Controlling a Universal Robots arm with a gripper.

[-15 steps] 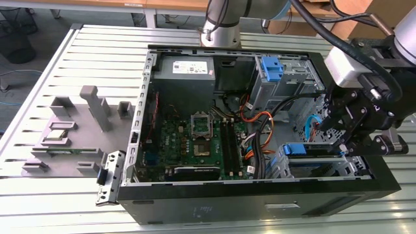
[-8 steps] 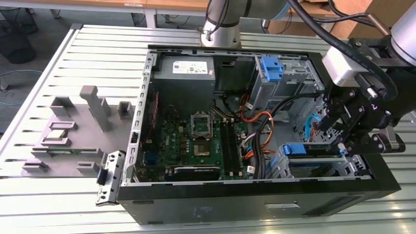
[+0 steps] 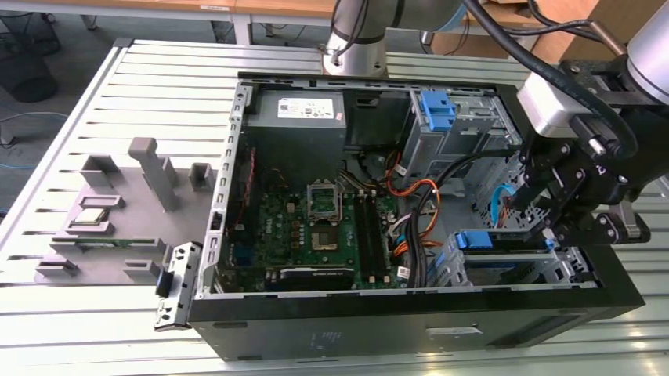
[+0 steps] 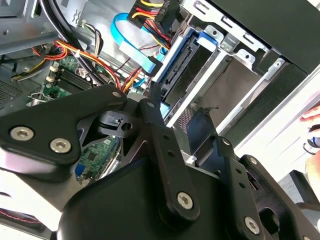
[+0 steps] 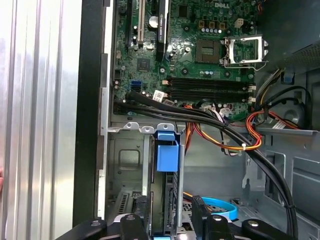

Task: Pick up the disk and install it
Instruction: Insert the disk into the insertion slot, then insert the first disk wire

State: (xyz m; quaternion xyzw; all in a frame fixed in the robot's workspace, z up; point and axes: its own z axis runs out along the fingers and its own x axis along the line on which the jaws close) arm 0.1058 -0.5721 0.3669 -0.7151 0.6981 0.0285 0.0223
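Observation:
The disk [image 3: 486, 240] sits in the drive cage at the front corner of the open computer case, on the exterior view's right, its blue plastic rail facing up. The first wrist view shows the disk [image 5: 166, 159] edge-on, with a blue tab on top, slotted between the cage's metal walls. My gripper [image 3: 554, 227] hangs right over that cage. In both wrist views its black fingers [image 5: 141, 216] straddle the disk's near end, spread apart, with a gap on one side. The second wrist view shows the disk [image 4: 187, 62] running away from the gripper [image 4: 175, 117] into the cage.
Orange, yellow and black cables [image 5: 235, 135] cross just beside the cage. The motherboard [image 3: 324, 227] with an empty processor socket fills the case floor. The grey power-supply box [image 3: 303, 110] and a second blue-railed bay [image 3: 437, 110] sit at the back. A grey parts fixture [image 3: 105, 219] holds a chip. A person's hand [image 4: 312, 114] is outside the case.

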